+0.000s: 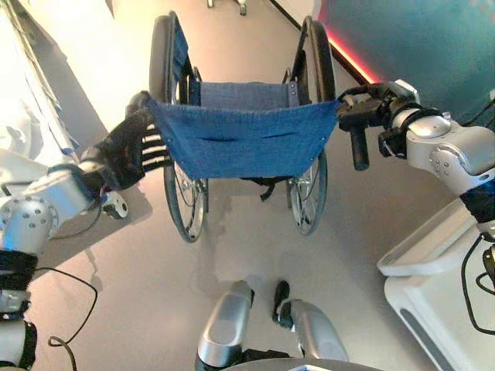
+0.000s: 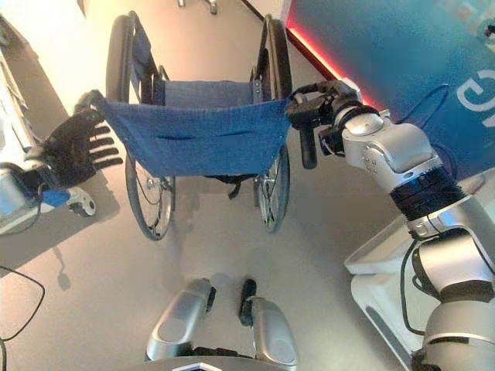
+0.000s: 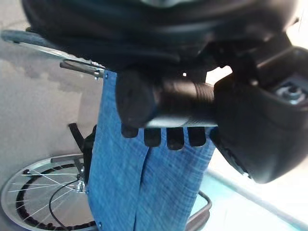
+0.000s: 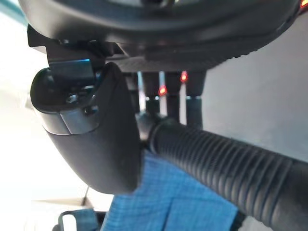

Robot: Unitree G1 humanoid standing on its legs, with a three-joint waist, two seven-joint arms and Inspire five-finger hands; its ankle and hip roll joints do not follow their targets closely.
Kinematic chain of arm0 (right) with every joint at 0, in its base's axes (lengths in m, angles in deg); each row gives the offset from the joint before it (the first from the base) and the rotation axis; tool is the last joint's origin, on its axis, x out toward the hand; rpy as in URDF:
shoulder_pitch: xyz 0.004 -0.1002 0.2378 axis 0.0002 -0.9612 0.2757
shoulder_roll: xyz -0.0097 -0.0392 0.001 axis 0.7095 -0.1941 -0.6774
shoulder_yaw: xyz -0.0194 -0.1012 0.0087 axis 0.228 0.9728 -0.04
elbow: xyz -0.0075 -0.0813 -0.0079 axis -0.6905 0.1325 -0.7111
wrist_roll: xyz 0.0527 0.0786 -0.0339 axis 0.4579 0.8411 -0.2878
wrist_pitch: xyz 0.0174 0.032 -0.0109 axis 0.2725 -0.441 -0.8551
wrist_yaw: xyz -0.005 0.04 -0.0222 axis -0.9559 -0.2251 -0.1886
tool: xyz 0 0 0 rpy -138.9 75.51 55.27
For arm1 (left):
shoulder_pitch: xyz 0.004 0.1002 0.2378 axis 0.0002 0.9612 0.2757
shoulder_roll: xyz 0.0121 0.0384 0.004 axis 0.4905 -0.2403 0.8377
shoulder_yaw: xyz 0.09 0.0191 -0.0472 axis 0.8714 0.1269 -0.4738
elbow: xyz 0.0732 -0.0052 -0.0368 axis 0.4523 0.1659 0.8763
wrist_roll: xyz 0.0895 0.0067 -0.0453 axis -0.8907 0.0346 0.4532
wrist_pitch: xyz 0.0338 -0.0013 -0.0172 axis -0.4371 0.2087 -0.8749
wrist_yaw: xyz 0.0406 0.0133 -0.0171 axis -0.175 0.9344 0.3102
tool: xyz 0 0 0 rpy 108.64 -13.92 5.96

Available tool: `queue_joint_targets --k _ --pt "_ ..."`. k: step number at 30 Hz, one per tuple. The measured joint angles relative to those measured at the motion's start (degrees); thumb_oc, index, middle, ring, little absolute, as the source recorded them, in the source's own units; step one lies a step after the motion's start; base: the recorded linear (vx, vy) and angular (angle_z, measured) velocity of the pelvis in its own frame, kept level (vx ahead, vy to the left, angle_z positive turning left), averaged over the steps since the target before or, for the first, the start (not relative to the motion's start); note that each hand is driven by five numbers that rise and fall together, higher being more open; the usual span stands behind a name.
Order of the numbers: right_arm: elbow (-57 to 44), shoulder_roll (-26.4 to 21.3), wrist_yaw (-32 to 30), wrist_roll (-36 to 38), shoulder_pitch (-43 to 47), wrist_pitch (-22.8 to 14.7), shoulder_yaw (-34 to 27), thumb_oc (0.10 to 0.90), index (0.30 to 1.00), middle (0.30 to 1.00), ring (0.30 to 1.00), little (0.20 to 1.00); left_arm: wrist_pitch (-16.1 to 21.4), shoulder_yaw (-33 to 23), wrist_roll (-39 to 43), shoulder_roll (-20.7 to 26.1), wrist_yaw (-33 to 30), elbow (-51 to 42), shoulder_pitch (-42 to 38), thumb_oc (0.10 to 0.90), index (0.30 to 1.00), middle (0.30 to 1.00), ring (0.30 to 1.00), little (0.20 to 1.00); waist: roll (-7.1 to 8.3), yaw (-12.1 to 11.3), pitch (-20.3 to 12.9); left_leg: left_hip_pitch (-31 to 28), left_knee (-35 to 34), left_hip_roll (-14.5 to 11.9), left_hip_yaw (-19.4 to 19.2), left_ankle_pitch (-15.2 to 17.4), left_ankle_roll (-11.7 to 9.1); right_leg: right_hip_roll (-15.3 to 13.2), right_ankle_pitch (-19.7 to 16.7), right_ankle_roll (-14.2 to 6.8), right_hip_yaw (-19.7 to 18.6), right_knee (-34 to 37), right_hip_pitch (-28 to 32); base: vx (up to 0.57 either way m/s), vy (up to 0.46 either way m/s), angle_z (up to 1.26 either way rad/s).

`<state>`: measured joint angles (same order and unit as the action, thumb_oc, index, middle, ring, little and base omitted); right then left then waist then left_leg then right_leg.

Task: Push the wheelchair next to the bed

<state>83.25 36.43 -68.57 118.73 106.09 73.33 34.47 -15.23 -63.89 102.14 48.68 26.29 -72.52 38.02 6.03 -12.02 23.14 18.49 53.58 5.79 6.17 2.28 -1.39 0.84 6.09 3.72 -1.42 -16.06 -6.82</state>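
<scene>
Risk first: the push could go crooked. The right hand (image 2: 321,108) is at the right push handle (image 2: 308,147), the ribbed black grip between thumb and nearly straight fingers, a firm hold as far as the wrist view tells. The left hand (image 2: 73,147) is flat, fingers straight and spread, set against the left edge of the blue backrest (image 2: 193,135) by the left push handle (image 1: 138,100); in its wrist view the fingertips (image 3: 163,137) press on the cloth with the handle lying across the palm, between thumb and fingers, though that view is cramped so contact could be lighter than it looks. Each hand has its push handle between thumb and fingers, but with the fingers so straight a push may swing the wheelchair (image 1: 244,124) to one side, or the left hand may slide off the handle.

The wheelchair stands on the grey floor (image 1: 155,294) directly in front of the robot, back facing it, both big spoked wheels (image 1: 186,201) down. Blue woven seat and back, black tyres, dark frame. The white bed (image 1: 31,116) edge is at the left, close beside the chair; a white unit (image 1: 433,278) sits at the right, near the right arm, possible snag.
</scene>
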Motion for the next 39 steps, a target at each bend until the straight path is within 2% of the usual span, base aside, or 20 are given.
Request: queue_joint_targets --k 1,3,5,8,10,11,13,16,17,18,20,21,24,26,29,33,35,36,38,39 --pt "-0.8 -0.6 -0.9 0.0 0.0 1.2 -0.1 0.400 0.300 0.300 0.300 0.300 -0.1 -0.4 -0.1 -0.4 0.2 -0.9 0.1 0.400 0.300 0.300 0.300 0.300 0.59 -0.2 0.0 -0.4 -10.4 0.2 -0.4 1.3 0.7 0.5 -0.2 -1.5 -2.0 3.0 1.9 0.52 -0.061 0.42" --pt "-0.4 -0.2 -1.5 -0.1 0.0 1.8 -0.2 0.400 0.300 0.300 0.300 0.300 -0.4 -0.2 -0.6 -0.7 0.7 -2.1 0.2 0.400 0.300 0.300 0.300 0.300 0.51 -0.9 0.1 -1.0 -25.2 0.4 -2.2 1.2 0.2 1.6 0.2 -0.8 -4.2 5.5 4.9 0.55 -0.062 0.30" --pt "0.6 -0.6 -1.6 -0.5 -0.4 1.8 -0.2 0.400 0.300 0.300 0.300 0.300 -0.5 0.6 -1.1 -1.9 1.3 -3.0 0.3 0.400 0.300 0.300 0.300 0.300 -0.04 -2.1 0.3 -1.9 -36.8 0.0 -5.0 -0.9 -2.2 2.3 0.3 -0.7 -6.1 7.6 8.2 0.51 -0.074 -0.04" --pt "1.4 -0.7 -1.6 -3.5 -3.8 0.5 -1.4 0.400 0.300 0.300 0.300 0.300 -0.4 2.1 -1.8 -4.4 2.4 -5.4 2.4 0.400 0.300 0.300 0.300 0.300 -5.01 -3.9 0.7 -1.6 -43.8 -4.6 -14.0 -4.2 -8.0 4.5 3.5 1.7 -7.0 10.7 16.9 0.55 -0.086 -0.15" --pt "0.9 -1.1 -1.6 -5.1 -6.7 -1.3 -2.4 0.400 0.300 0.300 0.300 0.300 -0.5 2.6 -1.9 -4.8 2.6 -8.1 5.3 0.400 0.300 0.300 0.300 0.300 -7.46 -4.5 -0.4 -1.4 -42.3 -7.5 -15.8 -4.0 -8.9 4.4 6.5 0.6 -7.4 10.8 20.4 0.53 -0.058 -0.16" --pt "0.4 -2.6 -1.6 -5.2 -7.8 -1.5 -2.1 0.400 0.300 0.300 0.300 0.300 -1.0 3.6 -2.0 -5.8 2.5 -9.5 6.5 0.400 0.300 0.300 0.300 0.300 -9.99 -4.8 -2.6 -3.1 -42.3 -9.4 -16.3 -2.2 -11.2 4.5 9.0 -2.5 -7.1 9.9 21.8 0.55 -0.042 0.16" --pt "1.6 -2.6 -1.5 -7.0 -7.3 -1.6 -1.7 0.400 0.300 0.300 0.300 0.300 -2.0 3.9 -2.4 -7.5 2.3 -10.0 6.2 0.400 0.300 0.300 0.300 0.300 -9.18 -4.0 -2.9 -3.7 -40.0 -7.0 -18.8 -3.3 -10.0 1.4 13.4 -6.3 -2.1 4.6 21.9 0.66 -0.007 0.22" --pt "6.2 -0.1 -1.1 -7.4 -5.1 -2.3 -1.3 0.400 0.300 0.300 0.300 0.300 -4.6 4.1 -3.2 -7.8 1.0 -8.9 3.2 0.400 0.300 0.300 0.300 0.300 -7.73 -6.4 -3.4 -4.1 -37.4 -5.0 -19.5 -1.6 -7.0 -1.0 15.5 -5.7 4.1 -6.3 16.9 0.48 0.031 -0.33" --pt "6.4 -0.2 -1.1 -7.5 -4.9 -3.1 -1.4 0.400 0.300 0.300 0.300 0.300 -5.5 4.1 -3.2 -7.8 1.1 -7.8 1.1 0.400 0.300 0.300 0.300 0.300 -6.92 -7.0 -3.4 -4.1 -37.0 -4.4 -19.6 -0.4 -3.8 -1.6 15.5 -7.1 4.9 -11.2 15.2 0.40 0.048 -0.08" --pt "6.4 -0.4 -1.1 -7.4 -4.9 -3.1 -1.7 0.400 0.300 0.300 0.300 0.300 -5.9 4.1 -3.2 -7.6 1.1 -7.4 -0.4 0.400 0.300 0.300 0.300 0.300 -6.24 -7.1 -3.4 -4.5 -37.3 -4.7 -21.6 -1.2 0.9 -1.1 16.0 -10.7 5.0 -19.8 12.3 0.39 0.037 0.13" --pt "6.5 -0.2 -1.1 -6.7 -4.9 -2.7 -1.8 0.400 0.300 0.300 0.300 0.300 -6.2 3.8 -3.6 -6.8 1.2 -6.7 -2.5 0.400 0.300 0.300 0.300 0.300 -3.04 -6.6 -3.4 -4.9 -36.0 -4.2 -24.5 -1.0 6.0 0.7 12.1 -17.7 4.6 -34.3 8.4 0.35 0.009 0.37" --pt "6.4 0.0 -1.1 -6.6 -4.9 -2.6 -1.8 0.400 0.300 0.300 0.300 0.300 -6.2 3.8 -4.1 -6.2 1.2 -6.7 -3.1 0.400 0.300 0.300 0.300 0.300 -1.97 -6.5 -3.4 -5.7 -35.7 -4.0 -25.7 -0.5 11.2 2.5 10.6 -19.8 4.6 -35.3 8.3 0.35 -0.004 0.24" --pt "5.2 0.6 -1.2 -4.8 -4.9 -2.6 -3.0 0.400 0.300 0.300 0.300 0.300 -6.5 3.7 -4.3 -3.5 1.3 -6.0 -3.9 0.400 0.300 0.300 0.300 0.300 0.37 -5.5 -3.4 -7.3 -38.2 -1.3 -25.2 -0.5 12.8 3.1 9.2 -17.2 3.3 -33.9 6.6 0.29 -0.012 0.12" --pt "3.7 0.5 -1.2 -4.6 -4.9 -2.6 -3.8 0.400 0.300 0.300 0.300 0.300 -6.5 4.0 -3.6 -1.3 1.7 -5.6 -4.3 0.400 0.300 0.300 0.300 0.300 0.16 -3.7 -3.5 -9.7 -43.3 -0.1 -22.9 -2.7 13.0 1.5 13.0 -10.5 3.7 -24.9 7.3 0.17 -0.060 0.30" --pt "3.6 0.0 -1.2 -4.7 -4.5 -4.0 -4.8 0.400 0.300 0.300 0.300 0.300 -5.0 5.8 -1.7 0.0 1.6 -4.5 -7.2 0.400 0.300 0.300 0.300 0.300 -0.31 -1.7 -3.4 -9.7 -45.6 -0.1 -20.1 -3.8 12.6 -0.5 16.2 -5.4 5.2 -9.7 7.3 0.12 -0.127 0.41" --pt "8.1 -0.7 0.3 -4.7 -0.9 -5.8 -4.5 0.400 0.300 0.300 0.300 0.300 -0.9 11.7 1.4 0.6 0.6 -2.0 -13.5 0.400 0.300 0.300 0.300 0.300 -2.20 1.9 -2.9 -8.1 -45.0 0.0 -14.4 -3.9 11.9 -3.1 12.8 -7.9 5.1 -2.7 -0.3 0.23 -0.289 0.67" --pt "8.9 -1.5 0.8 -4.7 0.8 -5.9 -3.8 0.400 0.300 0.300 0.300 0.300 0.7 12.4 1.5 -0.6 0.5 -1.1 -14.6 0.400 0.300 0.300 0.300 0.300 -2.38 3.7 -2.6 -6.0 -41.5 0.1 -13.2 -0.5 7.4 -6.0 10.1 -10.2 4.0 -3.4 -4.6 0.53 -0.426 0.52" --pt "9.1 -1.9 1.3 -4.5 2.3 -5.9 -3.6 0.400 0.300 0.300 0.300 0.300 0.8 13.5 2.1 -0.4 0.5 0.2 -16.2 0.400 0.300 0.300 0.300 0.300 -2.68 6.1 -1.9 -3.8 -32.4 1.0 -11.7 5.1 12.0 -10.8 8.5 -14.3 1.4 -5.1 -6.7 0.49 -0.309 0.71" --pt "7.3 -3.5 1.2 -4.4 2.3 -5.3 -4.1 0.400 0.300 0.300 0.300 0.300 0.0 13.5 2.6 -1.0 0.1 0.6 -16.5 0.400 0.300 0.300 0.300 0.300 -4.34 8.1 -0.4 -5.6 -31.5 3.5 -7.4 5.8 10.8 -14.4 6.5 -16.2 -1.0 -4.4 -8.6 0.58 -0.419 0.81" --pt "6.4 -3.8 1.1 -4.3 2.3 -3.9 -4.0 0.400 0.300 0.300 0.300 0.300 -1.2 13.5 2.7 -1.1 0.2 1.1 -16.5 0.400 0.300 0.300 0.300 0.300 -5.03 8.3 0.1 -8.0 -32.9 3.7 -3.7 5.2 10.0 -12.9 5.1 -15.1 -1.1 -2.8 -9.9 0.46 -0.381 0.56"
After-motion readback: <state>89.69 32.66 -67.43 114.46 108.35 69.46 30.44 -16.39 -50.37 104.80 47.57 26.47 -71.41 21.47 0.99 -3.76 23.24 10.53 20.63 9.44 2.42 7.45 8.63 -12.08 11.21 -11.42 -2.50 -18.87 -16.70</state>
